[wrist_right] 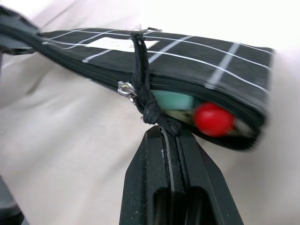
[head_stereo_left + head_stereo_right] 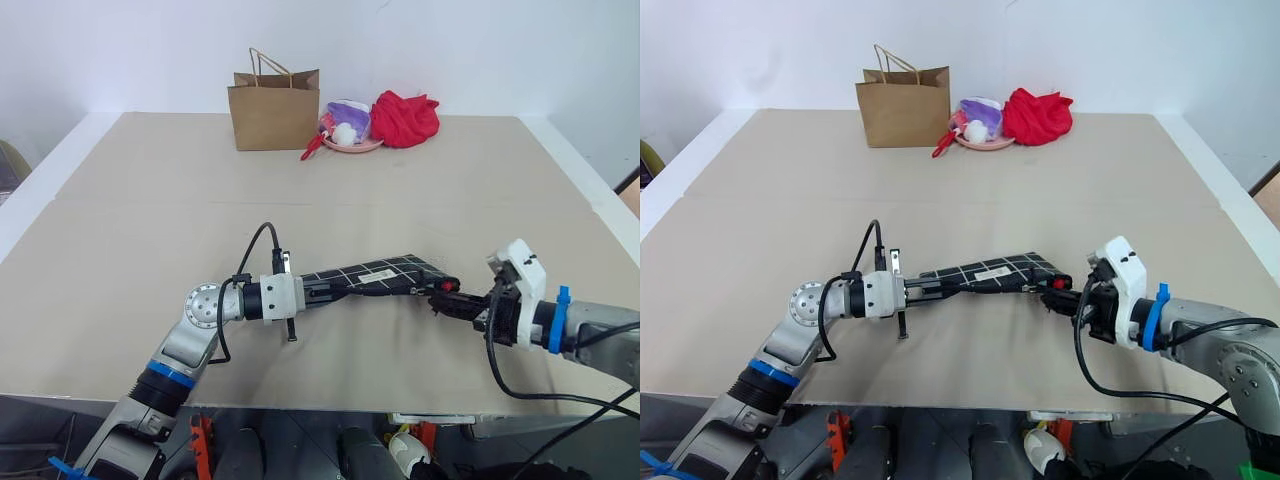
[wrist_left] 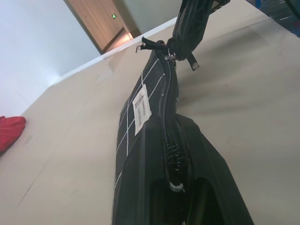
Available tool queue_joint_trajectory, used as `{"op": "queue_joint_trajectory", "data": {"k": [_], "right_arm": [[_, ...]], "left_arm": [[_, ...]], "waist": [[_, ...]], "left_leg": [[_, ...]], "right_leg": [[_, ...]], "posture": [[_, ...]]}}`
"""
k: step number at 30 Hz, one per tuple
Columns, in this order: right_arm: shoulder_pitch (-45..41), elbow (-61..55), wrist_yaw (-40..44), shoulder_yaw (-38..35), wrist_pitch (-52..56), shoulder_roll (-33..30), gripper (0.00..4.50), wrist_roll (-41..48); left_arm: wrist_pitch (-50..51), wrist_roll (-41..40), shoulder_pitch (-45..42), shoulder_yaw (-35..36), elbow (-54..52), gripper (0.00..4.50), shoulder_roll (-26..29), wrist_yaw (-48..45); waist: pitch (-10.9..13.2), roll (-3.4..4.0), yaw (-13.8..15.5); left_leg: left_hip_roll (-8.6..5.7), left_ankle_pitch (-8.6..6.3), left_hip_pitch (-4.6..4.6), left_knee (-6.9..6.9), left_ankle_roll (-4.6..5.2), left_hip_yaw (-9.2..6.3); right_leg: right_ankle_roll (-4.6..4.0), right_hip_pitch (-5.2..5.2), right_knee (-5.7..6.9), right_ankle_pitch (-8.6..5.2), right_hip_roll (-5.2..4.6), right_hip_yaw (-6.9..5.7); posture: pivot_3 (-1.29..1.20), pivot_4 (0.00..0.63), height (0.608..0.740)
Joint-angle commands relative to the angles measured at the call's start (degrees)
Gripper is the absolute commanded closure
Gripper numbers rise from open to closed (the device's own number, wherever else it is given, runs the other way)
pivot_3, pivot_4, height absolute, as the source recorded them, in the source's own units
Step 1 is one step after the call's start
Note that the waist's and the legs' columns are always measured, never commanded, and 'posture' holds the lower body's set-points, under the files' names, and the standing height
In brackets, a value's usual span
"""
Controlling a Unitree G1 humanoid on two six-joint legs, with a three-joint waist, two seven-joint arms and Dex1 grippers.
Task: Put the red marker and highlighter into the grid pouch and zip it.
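Observation:
The grid pouch [image 2: 375, 272] is held just above the table's middle, stretched between both grippers. My left gripper [image 2: 322, 288] is shut on the pouch's left end, with the closed zipper running away from it [image 3: 168, 136]. At the other end, my right gripper [image 1: 166, 133] is shut on the black zipper pull cord [image 1: 143, 89]. The zipper is closed along most of its length, and a short stretch at the right end still gapes. Inside that gap I see the red marker's cap [image 1: 213, 118] and the light-green highlighter [image 1: 171, 99].
At the far edge stand a brown paper bag [image 2: 273, 110], a pink plate [image 2: 352, 146] with purple and white items, a red-handled utensil [image 2: 312, 148] and a red cloth bundle [image 2: 405, 118]. The table's front edge [image 2: 300, 405] runs just below my arms.

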Motion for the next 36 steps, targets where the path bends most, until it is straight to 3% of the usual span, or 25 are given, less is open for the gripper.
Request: {"op": "queue_joint_trajectory", "data": {"k": [1,19,33,34,36], "right_arm": [[1.5,0.8,0.0,-4.8,-1.4,-1.1,4.44,-2.0],[5.4,2.2,-7.4,-11.2,-4.6,4.2,4.44,-8.0],[6.3,-3.0,-12.7,-11.3,-3.8,7.3,4.44,-8.3],[6.5,-3.5,-11.6,-10.5,-3.1,6.3,4.16,-7.8],[7.7,-5.2,-8.7,-8.4,-5.1,4.0,3.54,-9.6]], "left_arm": [[0.2,-0.6,0.6,1.5,-2.2,4.5,0.5,0.7],[0.4,-0.5,0.6,1.4,-2.5,4.5,0.6,0.7],[0.6,0.0,0.6,1.8,-2.2,4.5,1.1,1.2],[0.4,0.3,0.4,1.5,-1.7,4.5,1.4,0.7],[0.0,0.6,0.2,1.2,-1.1,3.66,2.0,-0.2]], "waist": [[0.0,0.0,0.0],[0.0,0.02,0.0],[0.0,0.02,0.0],[0.0,0.02,0.0],[0.0,0.06,0.1]], "left_leg": [[0.0,0.0,0.0,0.0,0.0,0.0],[-0.01,0.0,0.01,0.01,0.0,0.0],[-0.01,0.0,0.01,0.01,0.0,0.0],[-0.01,0.0,0.02,0.01,0.0,0.0],[-0.01,0.0,0.02,0.02,0.0,0.0]], "right_leg": [[0.0,0.0,0.0,0.0,0.0,0.0],[0.01,0.01,0.0,0.0,0.0,0.0],[0.01,0.02,0.0,0.0,0.0,0.01],[0.0,0.02,0.0,0.0,0.01,0.0],[0.0,0.02,0.0,0.0,-0.01,0.0]], "posture": [[0.0,0.15,0.74],[0.0,0.15,0.74],[0.0,0.15,0.74],[0.0,0.15,0.74],[0.0,0.15,0.74]]}}
